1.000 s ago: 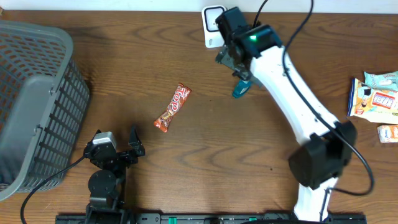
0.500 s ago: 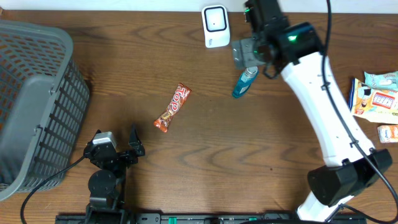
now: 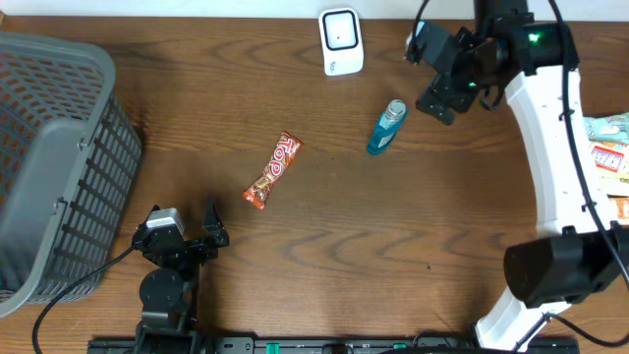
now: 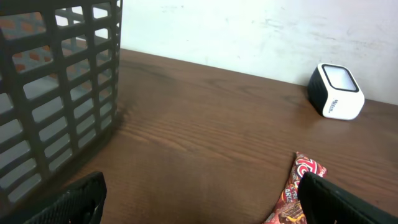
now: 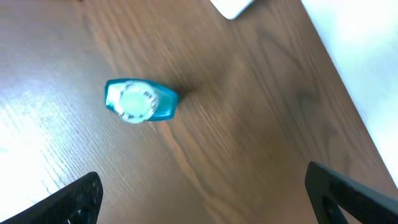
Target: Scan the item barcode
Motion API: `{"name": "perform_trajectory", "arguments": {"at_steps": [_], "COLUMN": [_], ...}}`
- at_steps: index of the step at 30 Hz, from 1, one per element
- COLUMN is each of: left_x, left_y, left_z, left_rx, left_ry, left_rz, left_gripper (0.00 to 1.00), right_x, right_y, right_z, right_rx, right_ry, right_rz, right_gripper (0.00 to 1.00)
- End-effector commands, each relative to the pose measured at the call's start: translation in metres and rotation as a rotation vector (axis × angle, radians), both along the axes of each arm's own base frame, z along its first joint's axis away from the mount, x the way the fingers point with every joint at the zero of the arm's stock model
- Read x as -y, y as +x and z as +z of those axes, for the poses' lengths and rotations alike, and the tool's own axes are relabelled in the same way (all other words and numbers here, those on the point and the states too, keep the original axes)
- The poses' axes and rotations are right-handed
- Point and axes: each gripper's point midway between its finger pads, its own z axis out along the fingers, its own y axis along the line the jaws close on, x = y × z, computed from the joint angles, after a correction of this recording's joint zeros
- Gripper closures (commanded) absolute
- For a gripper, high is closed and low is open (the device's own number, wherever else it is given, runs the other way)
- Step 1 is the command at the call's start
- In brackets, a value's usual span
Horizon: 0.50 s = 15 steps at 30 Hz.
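Toward the back of the counter (image 3: 393, 246), blue bottle (image 3: 386, 128) seems upright, cap up, near the white scanner (image 3: 341, 41) but not touching it. Right fingers (image 5: 348, 196) spread wide, empty, above the counter just right of the bottle. Candy bar (image 3: 272, 170) mid-counter. Left fingers (image 4: 336, 196) also wide apart, empty, low at the front near the gray basket (image 3: 49, 147). Snack packs (image 3: 604, 147) far right.

The red candy bar wrapper (image 3: 273, 170) reads "TOP"; lettering on the white scanner (image 4: 336, 92) is too small to read
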Motion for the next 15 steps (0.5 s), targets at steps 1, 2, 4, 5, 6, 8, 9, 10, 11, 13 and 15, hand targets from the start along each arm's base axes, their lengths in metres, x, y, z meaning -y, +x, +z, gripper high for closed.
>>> {"name": "perform_trajectory", "arguments": {"at_steps": [1,2,4,5,6,8,9,10,11,13,15], "left_x": [-0.004,-0.004,-0.004,-0.004,-0.004,-0.004,-0.004,-0.004,-0.004,-0.004,-0.004], "left_y": [-0.002,-0.002,-0.002,-0.002,-0.002,-0.002,-0.002,-0.002,-0.002,-0.002,-0.002], "left_z": [-0.018,-0.018,-0.018,-0.018,-0.018,-0.018,-0.018,-0.018,-0.018,-0.018,-0.018], "left_rx": [-0.054,-0.054,-0.054,-0.054,-0.054,-0.054,-0.054,-0.054,-0.054,-0.054,-0.054], "left_ry": [0.000,0.000,0.000,0.000,0.000,0.000,0.000,0.000,0.000,0.000,0.000], "left_rz": [0.022,0.022,0.022,0.022,0.022,0.022,0.022,0.022,0.022,0.022,0.022], "left_gripper": [0.02,0.02,0.02,0.02,0.02,0.02,0.02,0.02,0.02,0.02,0.02], "right_x": [-0.018,-0.018,-0.019,-0.019,-0.022,-0.028,-0.031,-0.033,-0.035,-0.037,-0.039], "right_y": [0.002,0.003,0.006,0.007,0.008,0.008,0.008,0.008,0.008,0.008,0.008], "right_z": [-0.016,-0.021,-0.035,-0.041,-0.047,-0.059,-0.064,-0.068,-0.071,-0.076,-0.080], "right_rx": [-0.018,-0.028,-0.055,-0.067,-0.078,-0.098,-0.107,-0.115,-0.117,-0.119,-0.123], "right_ry": [0.095,0.100,0.102,0.099,0.100,0.103,0.102,0.101,0.098,0.091,0.095], "right_rz": [0.182,0.186,0.195,0.204,0.217,0.250,0.263,0.274,0.285,0.313,0.332], "right_gripper": [0.01,0.01,0.01,0.01,0.01,0.01,0.01,0.01,0.01,0.01,0.01]}}
